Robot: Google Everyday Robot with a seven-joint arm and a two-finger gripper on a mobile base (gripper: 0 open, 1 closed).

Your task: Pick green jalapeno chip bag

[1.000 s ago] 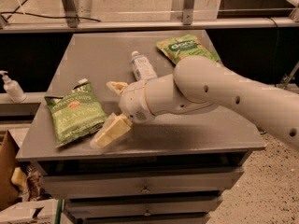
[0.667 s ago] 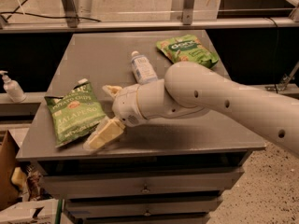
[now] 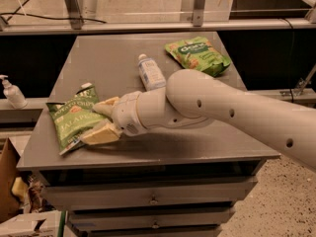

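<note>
Table [image 3: 98, 53], grey metal with drawers, carries two chip bags and one bottle. My one white arm [image 3: 237, 107] reaches in across the table's front half. At the table's front-left corner lies the green jalapeno chip bag [image 3: 69, 120], lettered "POTATO CHIPS" and "JALAPE"; I can't read the rest. One brighter green snack bag [image 3: 197, 56] sits at the table's back right, its logo illegible. One white bottle [image 3: 149, 73] lies mid-table. The gripper [image 3: 102, 120] is low over the table's front left, its two fingers spread wide across the jalapeno bag's edge, unclenched.
</note>
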